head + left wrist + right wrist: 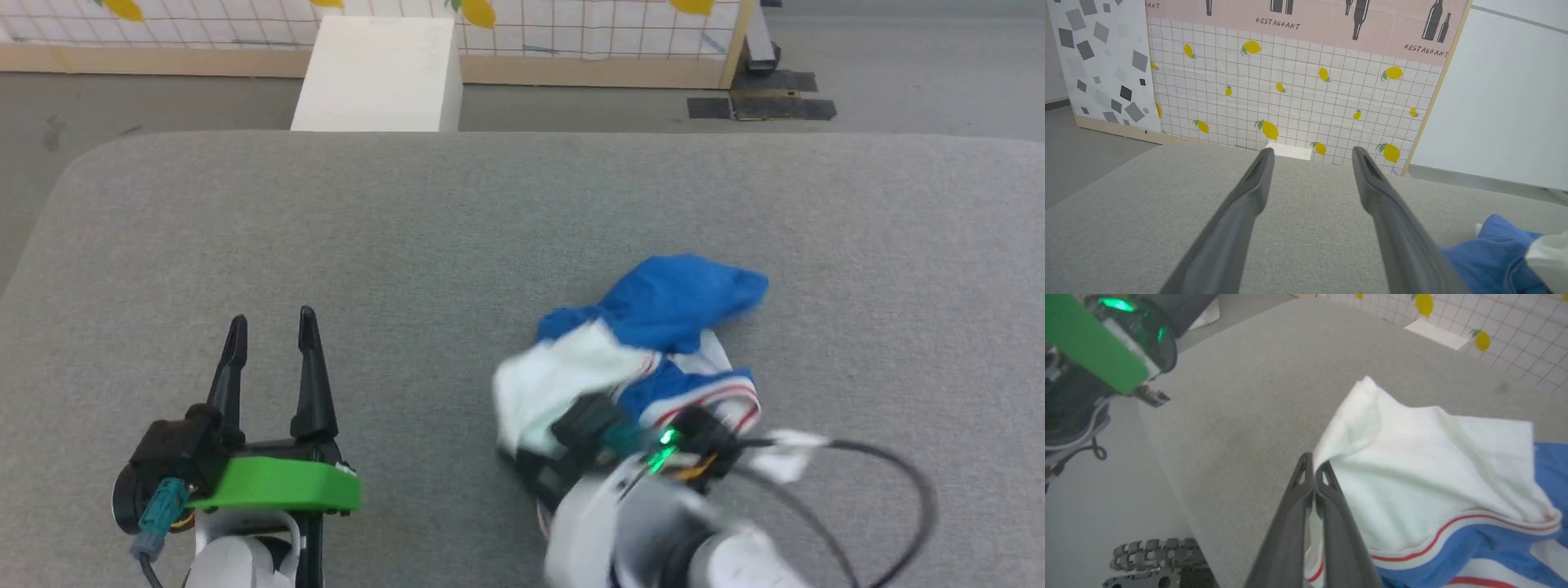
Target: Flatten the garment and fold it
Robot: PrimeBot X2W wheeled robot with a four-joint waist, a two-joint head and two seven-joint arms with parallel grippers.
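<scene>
Quick now, right jaws clamped on the shirt (678, 302) by its white sleeve (1412, 457), left jaws wide, empty: let go.

Before me a grey fabric-covered surface (490, 212), beyond its far edge a white box (380, 73) on grey floor (163, 102), further beyond it a lemon-print grid panel (1290, 94) (pink "RESTAURANT" band (1310, 20) on top)
</scene>
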